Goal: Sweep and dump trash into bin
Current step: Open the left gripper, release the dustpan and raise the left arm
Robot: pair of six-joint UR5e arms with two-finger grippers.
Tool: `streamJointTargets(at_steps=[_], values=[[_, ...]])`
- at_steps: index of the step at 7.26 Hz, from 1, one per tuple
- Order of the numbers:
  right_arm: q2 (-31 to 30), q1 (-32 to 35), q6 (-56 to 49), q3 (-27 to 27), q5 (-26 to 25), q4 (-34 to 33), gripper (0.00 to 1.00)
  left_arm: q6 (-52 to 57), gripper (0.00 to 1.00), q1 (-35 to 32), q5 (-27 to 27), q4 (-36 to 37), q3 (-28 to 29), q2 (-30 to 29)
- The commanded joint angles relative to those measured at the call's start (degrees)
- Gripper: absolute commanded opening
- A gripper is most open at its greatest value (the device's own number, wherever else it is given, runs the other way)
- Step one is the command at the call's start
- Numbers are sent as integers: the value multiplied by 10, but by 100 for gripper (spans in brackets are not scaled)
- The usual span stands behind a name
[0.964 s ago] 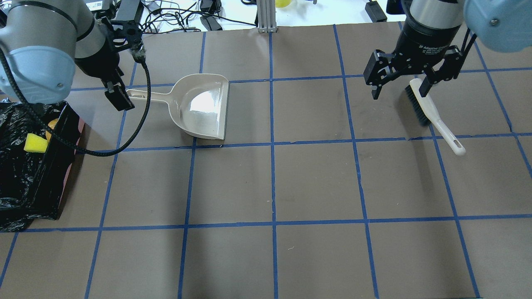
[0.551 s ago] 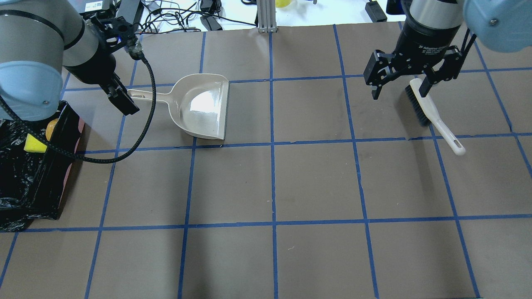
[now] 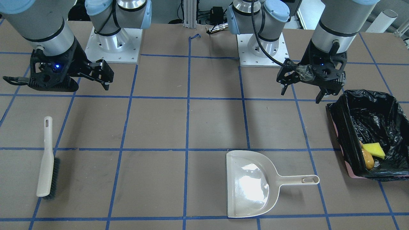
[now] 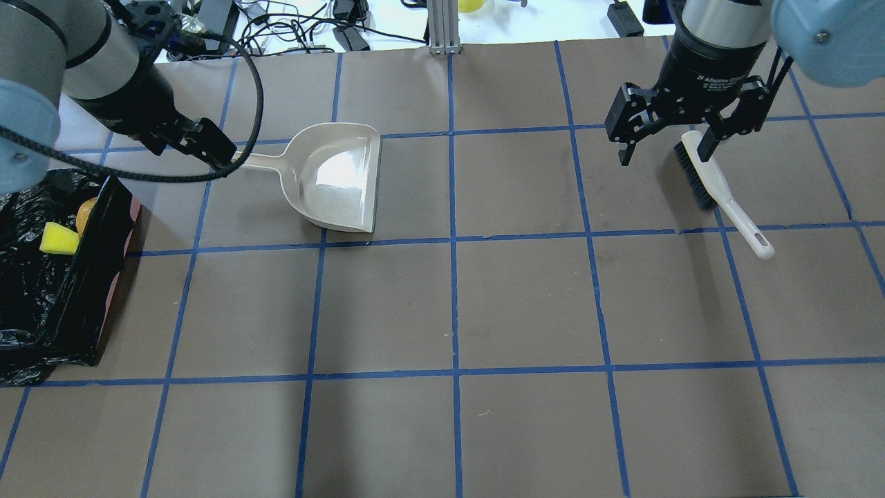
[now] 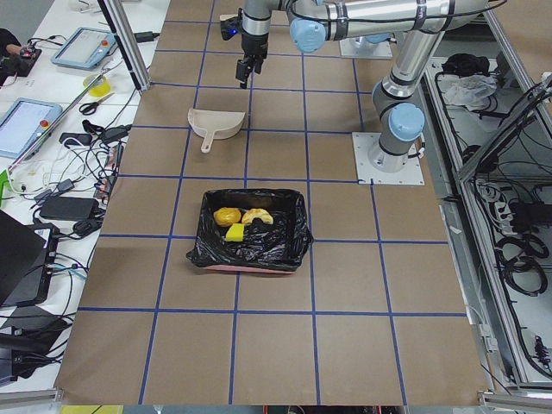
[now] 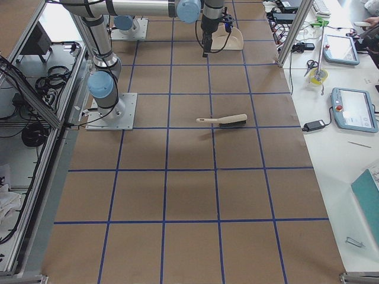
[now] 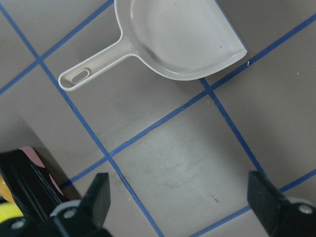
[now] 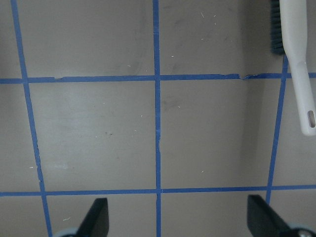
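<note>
The trash lies inside the bin (image 3: 349, 127), a pink box lined with a black bag. I see a yellow wedge (image 3: 374, 150), an orange-brown oval (image 3: 368, 160) and, in the exterior left view, a pale crescent (image 5: 258, 217). The beige dustpan (image 4: 339, 176) rests flat and bare on the table. My left gripper (image 4: 207, 149) hangs open and holds nothing, high above the table, to the side of the dustpan's handle; its wrist view shows the dustpan (image 7: 177, 39) ahead. My right gripper (image 4: 664, 155) is open above the table beside the brush (image 4: 719, 187), which lies free.
Brown paper with a blue tape grid covers the table (image 4: 456, 311). Cables and boxes (image 4: 297, 28) crowd the far edge beyond the paper. A black cable (image 4: 256, 83) loops off my left wrist over the dustpan's handle. The bin (image 4: 83, 290) stands at the table's left end.
My left arm has risen a little, and its gripper has turned. The right arm, dustpan and brush have not moved.
</note>
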Motion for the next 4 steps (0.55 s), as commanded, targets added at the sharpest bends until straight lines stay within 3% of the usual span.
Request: streamJointTargets(at_steps=[1, 4], values=[[0, 0, 0, 0, 0, 0, 100, -189, 100, -31, 1, -85, 85, -29], [0, 0, 0, 1, 0, 0, 100, -221, 100, -86, 9, -84, 87, -38]])
